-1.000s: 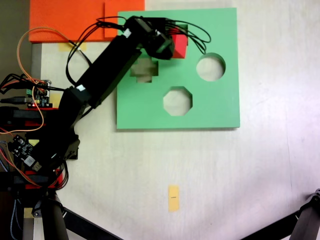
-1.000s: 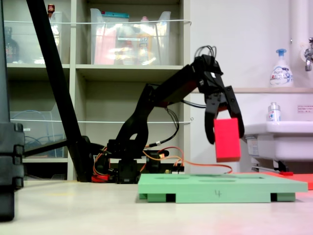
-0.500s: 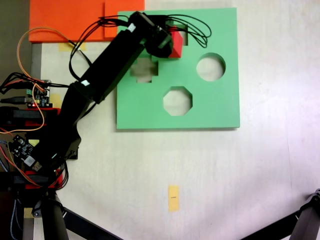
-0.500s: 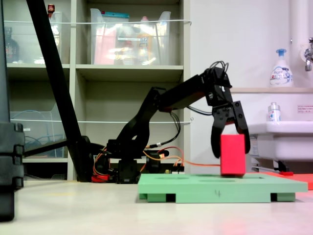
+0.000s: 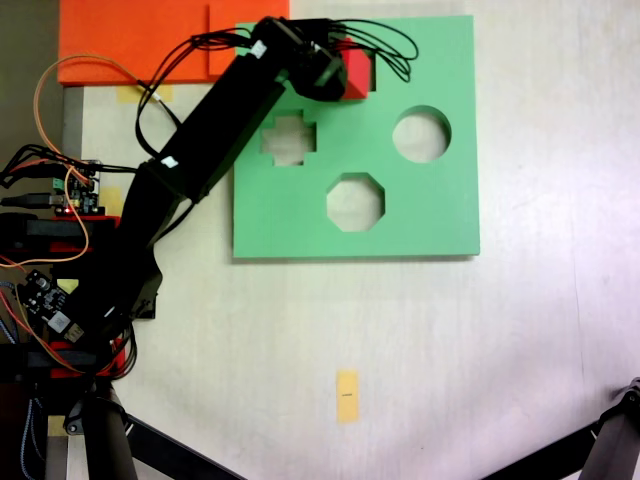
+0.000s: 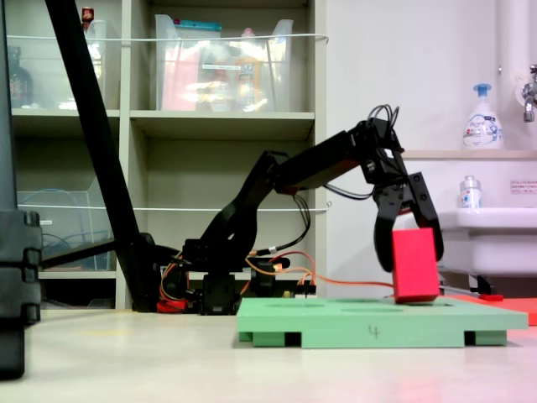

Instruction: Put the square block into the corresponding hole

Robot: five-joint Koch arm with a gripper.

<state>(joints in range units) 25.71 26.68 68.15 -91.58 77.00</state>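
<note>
The square block [image 5: 359, 72] is a red foam cube at the top edge of the green foam board [image 5: 420, 210], over the spot of the square hole, which it covers. From the side the square block [image 6: 415, 265] leans slightly, its lower edge at the level of the green board's [image 6: 369, 322] top face. My gripper [image 5: 347, 70] reaches in from the left above the board. In the side view my gripper [image 6: 411, 259] hangs down with a finger on each side of the cube, shut on it.
The board also has a cross cutout [image 5: 290, 140], a round hole [image 5: 421, 134] and an octagonal cutout [image 5: 355, 201]. Orange foam slabs [image 5: 140, 35] lie at the top left. Circuit boards and wires [image 5: 65, 195] crowd the left edge. A yellow tape strip [image 5: 347, 396] marks the table.
The gripper carried the red cube down from hanging above the board to the board's surface, then shifted it toward the board's far edge, where it now leans.
</note>
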